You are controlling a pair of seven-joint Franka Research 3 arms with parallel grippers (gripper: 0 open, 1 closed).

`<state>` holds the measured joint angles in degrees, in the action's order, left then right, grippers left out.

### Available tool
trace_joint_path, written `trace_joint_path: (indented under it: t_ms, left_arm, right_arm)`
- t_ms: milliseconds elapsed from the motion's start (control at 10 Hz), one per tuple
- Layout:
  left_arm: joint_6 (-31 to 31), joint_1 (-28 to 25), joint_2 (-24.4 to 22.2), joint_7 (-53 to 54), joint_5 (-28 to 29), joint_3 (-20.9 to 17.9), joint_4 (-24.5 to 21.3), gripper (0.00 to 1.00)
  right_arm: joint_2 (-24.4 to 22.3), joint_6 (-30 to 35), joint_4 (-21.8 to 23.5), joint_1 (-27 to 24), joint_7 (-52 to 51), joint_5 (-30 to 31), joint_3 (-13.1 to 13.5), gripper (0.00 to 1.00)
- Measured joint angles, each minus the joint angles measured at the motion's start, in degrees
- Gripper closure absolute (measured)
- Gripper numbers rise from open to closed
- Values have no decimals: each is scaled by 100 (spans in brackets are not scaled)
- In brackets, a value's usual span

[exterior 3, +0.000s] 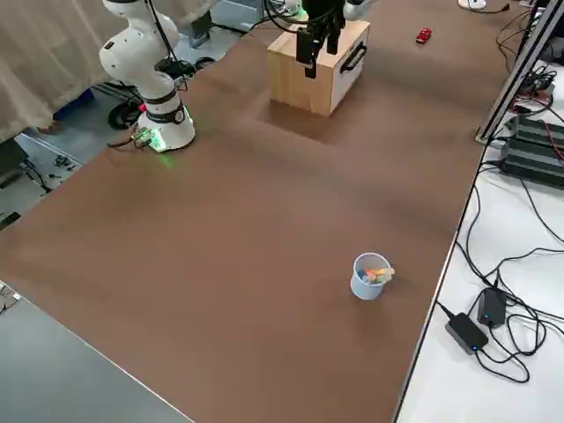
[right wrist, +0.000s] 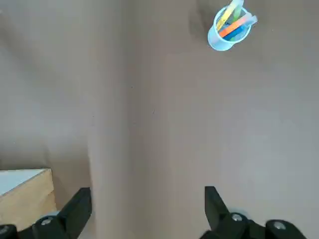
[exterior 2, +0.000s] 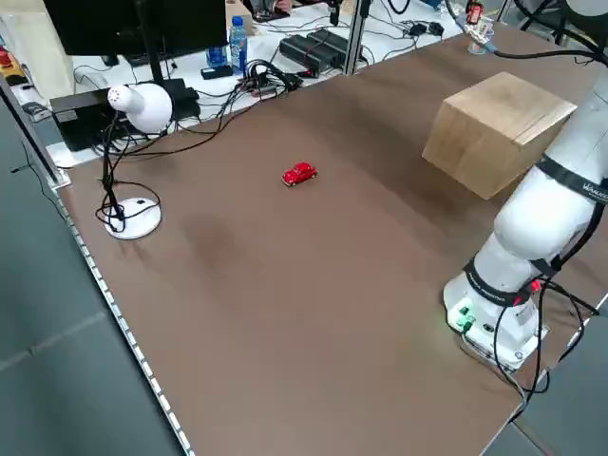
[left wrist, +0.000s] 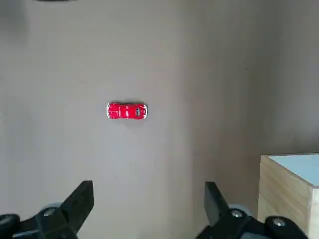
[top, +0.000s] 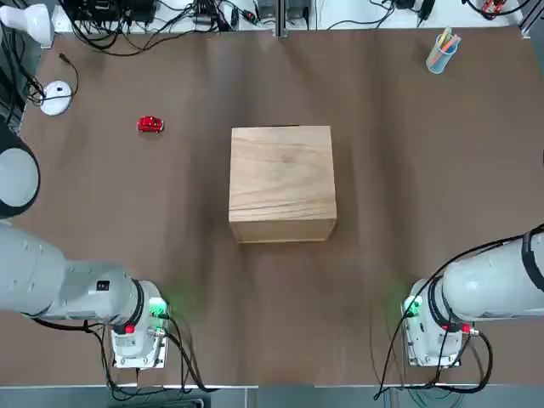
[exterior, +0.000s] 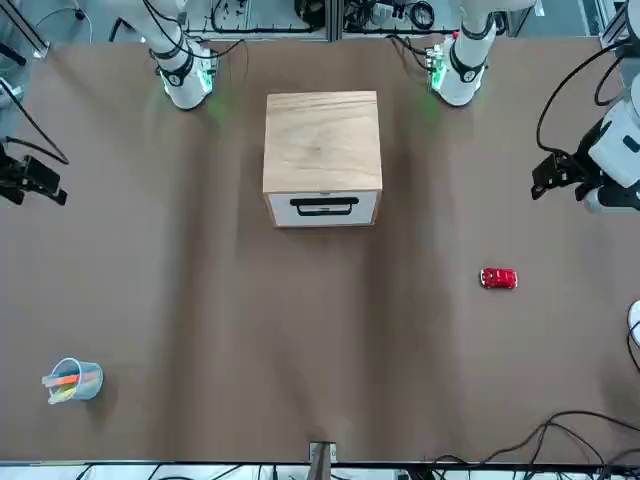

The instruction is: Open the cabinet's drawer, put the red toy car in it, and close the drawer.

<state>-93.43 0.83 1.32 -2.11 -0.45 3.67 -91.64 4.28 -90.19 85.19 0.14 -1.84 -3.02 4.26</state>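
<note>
- Two grippers hung spread and empty: left gripper [left wrist: 144,209] above the worktop [top: 408,170] over its left side, right gripper [right wrist: 147,211] over its right.
- Cabinet [top: 281,183] sat mid-worktop, drawer [exterior: 323,208] shut, handle facing the far edge.
- Red toy car [top: 150,125] lay toward the far left corner, well apart from the cabinet.
- Risk: pulling the small handle could drag the whole cabinet instead.
- Risk: tiny car might roll or slip when pinched.

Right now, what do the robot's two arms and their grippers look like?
Both arms have smooth white rounded shells with dark joint bands. The left arm and right arm stand on white bases lit green, with red spots, and black cables trail from them. The left gripper and right gripper have black angular fingers.
</note>
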Motion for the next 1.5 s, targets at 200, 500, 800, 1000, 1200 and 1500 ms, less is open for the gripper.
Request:
trace_joint_path:
  t_ms: [200, 500, 800, 1000, 1200, 1500]
  left_arm:
    - [23, -1, 0, -65, 0, -1, -5, 5]
    - [33, 7, 2, -225, 0, 49, -73, 5]
    - [41, 21, 16, -1283, 0, 697, -245, 5]
    - [42, 61, 82, -1511, 0, 1199, -460, 11]
    - [34, 92, 255, -1561, 0, 1682, -575, 32]
    - [37, 376, 590, -2078, 5, 2122, -610, 79]
  right_arm:
    - [65, -2, 0, 63, 0, 0, -1, 0]
    - [183, 6, 6, 227, -30, -3, -6, 0]
    - [553, 12, 20, 741, -164, -15, -22, 0]
    - [911, -4, 16, 1148, -169, -109, -35, 0]
    - [1324, -81, -35, 1384, -171, -869, -41, 0]
    - [2183, -145, -614, 1522, -260, -1712, -164, 0]
